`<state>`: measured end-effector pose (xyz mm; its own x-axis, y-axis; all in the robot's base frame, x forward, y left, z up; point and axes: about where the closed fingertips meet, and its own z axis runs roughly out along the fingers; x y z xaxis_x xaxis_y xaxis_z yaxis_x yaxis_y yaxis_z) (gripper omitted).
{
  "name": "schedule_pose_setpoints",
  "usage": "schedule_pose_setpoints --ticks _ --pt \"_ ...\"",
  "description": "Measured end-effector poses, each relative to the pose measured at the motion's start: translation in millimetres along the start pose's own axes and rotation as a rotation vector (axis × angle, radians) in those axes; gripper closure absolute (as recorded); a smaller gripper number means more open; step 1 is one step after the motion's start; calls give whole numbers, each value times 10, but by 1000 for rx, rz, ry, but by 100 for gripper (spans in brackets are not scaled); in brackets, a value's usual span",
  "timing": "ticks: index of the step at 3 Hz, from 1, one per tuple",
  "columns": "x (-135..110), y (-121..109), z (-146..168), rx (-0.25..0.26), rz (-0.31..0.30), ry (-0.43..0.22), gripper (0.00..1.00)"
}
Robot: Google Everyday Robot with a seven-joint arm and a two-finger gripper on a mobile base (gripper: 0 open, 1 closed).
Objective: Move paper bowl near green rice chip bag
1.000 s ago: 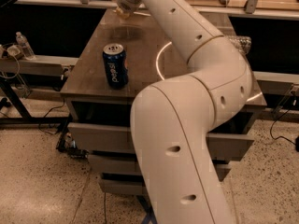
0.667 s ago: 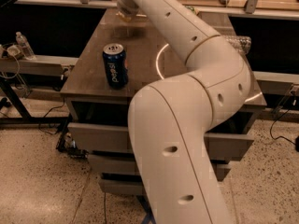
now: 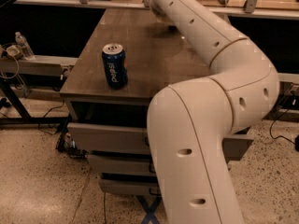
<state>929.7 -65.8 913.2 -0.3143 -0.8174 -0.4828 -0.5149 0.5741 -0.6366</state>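
My arm reaches from the lower right across the dark wooden table (image 3: 140,45) to its far end. My gripper (image 3: 152,4) is there at the top of the view, over the table's far edge, mostly hidden behind the arm. The paper bowl is hidden, and so is the green rice chip bag.
A blue Pepsi can (image 3: 114,65) stands upright near the table's front left corner. Grey drawers (image 3: 105,139) sit under the table top. A clear water bottle (image 3: 23,45) stands on a low shelf at the far left. A wooden counter edge (image 3: 93,3) runs along the back.
The gripper end has shifted right along the table's far end. The white bowl rim that showed beside the arm is now gone from there. The can has not moved.
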Motion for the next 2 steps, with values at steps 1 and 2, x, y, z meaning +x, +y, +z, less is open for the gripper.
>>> schedule_pose_setpoints --ticks 1,2 --pt "350 -420 -126 79 99 11 100" --pt "608 -845 -343 167 174 11 100"
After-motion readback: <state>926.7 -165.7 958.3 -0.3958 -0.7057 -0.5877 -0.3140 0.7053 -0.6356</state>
